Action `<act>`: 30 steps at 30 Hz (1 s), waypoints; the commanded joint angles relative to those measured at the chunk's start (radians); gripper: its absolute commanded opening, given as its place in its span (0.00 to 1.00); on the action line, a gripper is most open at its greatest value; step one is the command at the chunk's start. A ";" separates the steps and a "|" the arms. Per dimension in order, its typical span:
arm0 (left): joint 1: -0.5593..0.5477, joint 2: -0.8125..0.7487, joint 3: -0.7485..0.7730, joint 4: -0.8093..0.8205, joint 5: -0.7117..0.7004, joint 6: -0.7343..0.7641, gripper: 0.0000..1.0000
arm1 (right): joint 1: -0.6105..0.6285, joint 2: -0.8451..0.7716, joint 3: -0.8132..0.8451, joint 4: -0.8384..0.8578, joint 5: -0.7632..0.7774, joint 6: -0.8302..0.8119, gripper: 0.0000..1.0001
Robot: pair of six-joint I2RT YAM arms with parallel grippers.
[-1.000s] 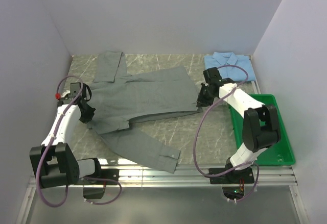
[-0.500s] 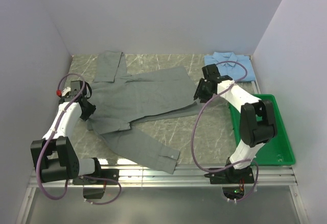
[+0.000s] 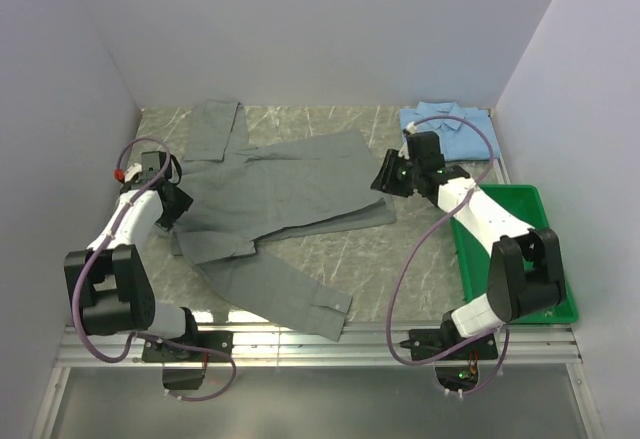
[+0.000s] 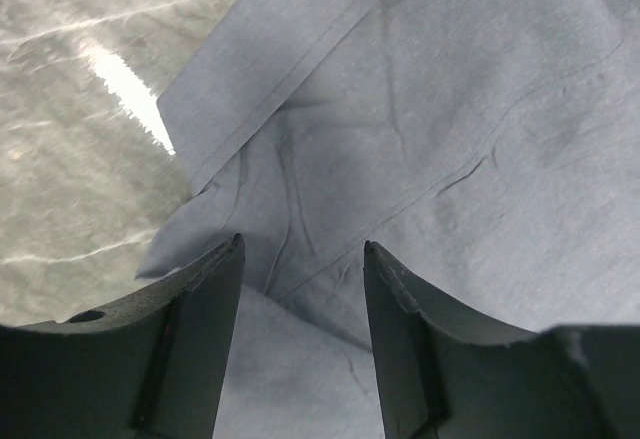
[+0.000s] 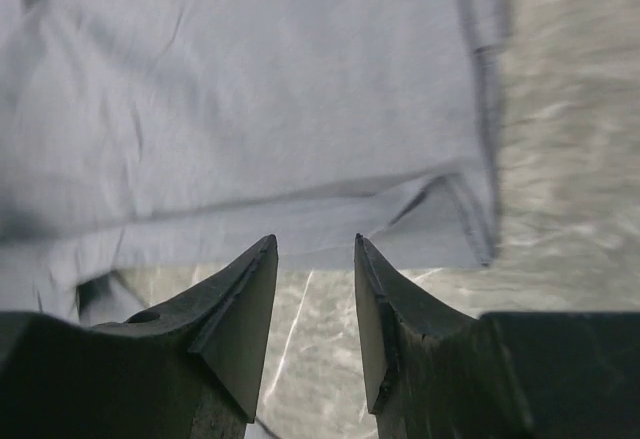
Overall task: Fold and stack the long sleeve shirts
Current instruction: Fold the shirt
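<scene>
Here's the marble table [image 3: 350, 259], and sprawled across its middle lies the grey shirt [image 3: 280, 184], folded over on itself, one sleeve running out to 11 o'clock, the other trailing down to 6. Over at 4 o'clock sits the green tray [image 3: 562, 279], right by the table's edge. Up at 1 o'clock, the light blue shirt [image 3: 440, 117] is folded small in the far corner. Now the left gripper [image 3: 168, 209], at the grey shirt's 9 o'clock edge: jaws parted, cloth beneath, nothing pinched between them! And the right gripper [image 3: 388, 179], at the 3 o'clock hem, stands parted too, bare table showing through the gap.
</scene>
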 commanded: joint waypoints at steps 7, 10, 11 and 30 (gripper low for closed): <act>0.004 0.049 0.046 0.092 0.019 0.003 0.58 | 0.109 0.116 -0.021 0.017 -0.229 -0.146 0.41; 0.005 0.067 0.039 0.109 0.013 0.006 0.58 | 0.112 0.171 -0.007 0.019 -0.274 -0.143 0.41; 0.007 0.072 0.032 0.115 0.012 0.009 0.58 | 0.109 0.201 0.002 0.017 -0.286 -0.145 0.41; 0.010 0.067 -0.001 0.177 0.093 0.028 0.61 | 0.077 0.427 0.186 0.066 -0.147 0.003 0.40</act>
